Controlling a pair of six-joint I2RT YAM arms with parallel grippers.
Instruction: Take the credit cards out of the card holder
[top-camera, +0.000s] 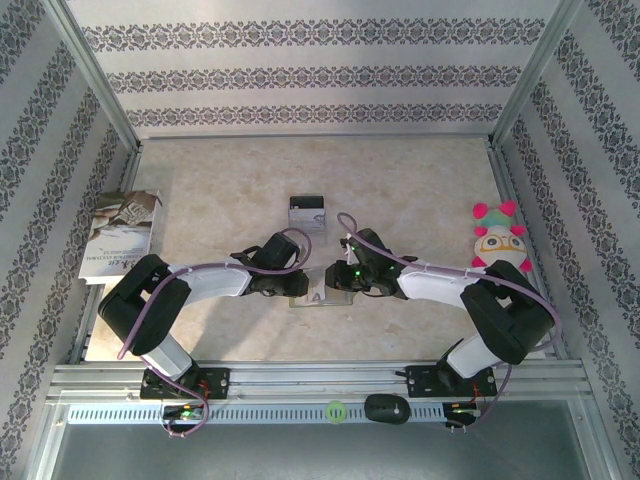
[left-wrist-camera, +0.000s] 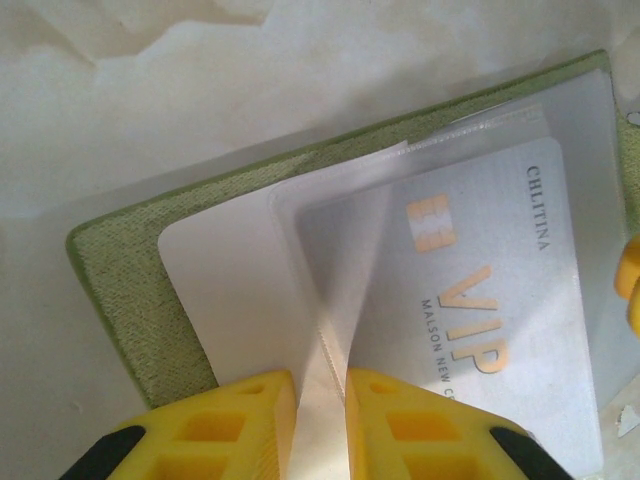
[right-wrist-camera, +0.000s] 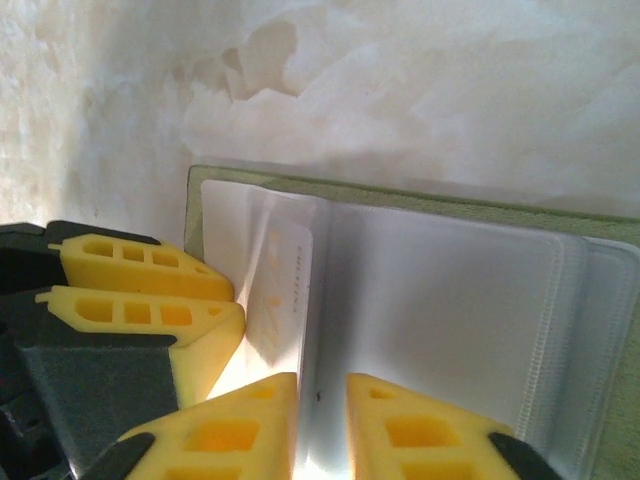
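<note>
Risk: left gripper (left-wrist-camera: 320, 388), from 9 o'clock, pinches just card holder (left-wrist-camera: 130, 290) pocket film, right gripper (right-wrist-camera: 322, 388), from 3 o'clock, grip unclear, so pulling could drag the holder, credit card (left-wrist-camera: 480, 280) staying inside.

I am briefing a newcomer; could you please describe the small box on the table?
Look at the middle of the table, where the green wallet lies open. Just beyond it, toward the back wall, sits the box. It is small and pale with a black band, far smaller than the printed booklet at left.
</note>
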